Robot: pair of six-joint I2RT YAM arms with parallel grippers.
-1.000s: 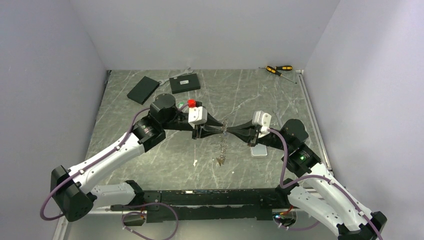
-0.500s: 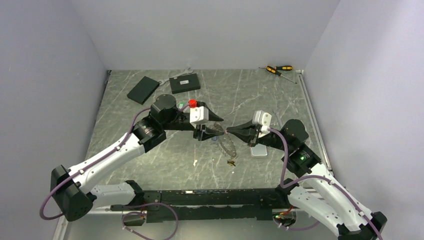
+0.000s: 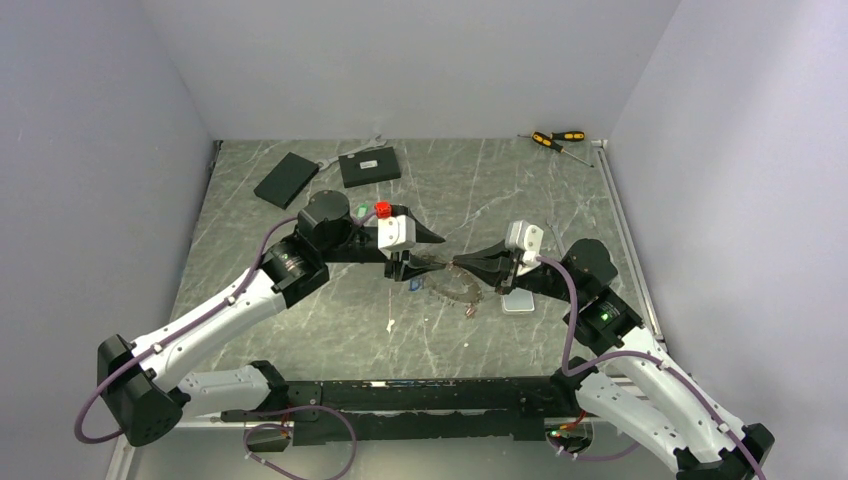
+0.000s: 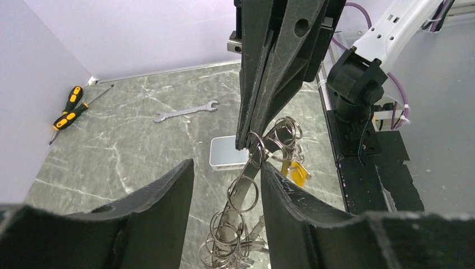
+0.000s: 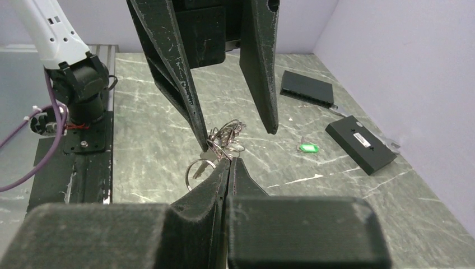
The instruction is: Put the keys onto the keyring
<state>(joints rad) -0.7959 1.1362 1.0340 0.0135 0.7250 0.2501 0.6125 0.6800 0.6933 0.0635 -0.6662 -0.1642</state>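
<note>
Top view: right gripper was pinched tight on the keyring, which hung from it over mid-table. Left gripper sat right next to it, jaws apart.

Left wrist: keyring dangled between its spread fingers, with a yellow-tagged key among the loops.

Right wrist: green-tagged key lay loose on the table.

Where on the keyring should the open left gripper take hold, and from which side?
Likely the plainer rim stretch of the keyring just below the right gripper's pinch, closing the left gripper straight in from where it is: the ring hangs edge-on between its open fingers, and small rings crowd the rim lower down.
</note>
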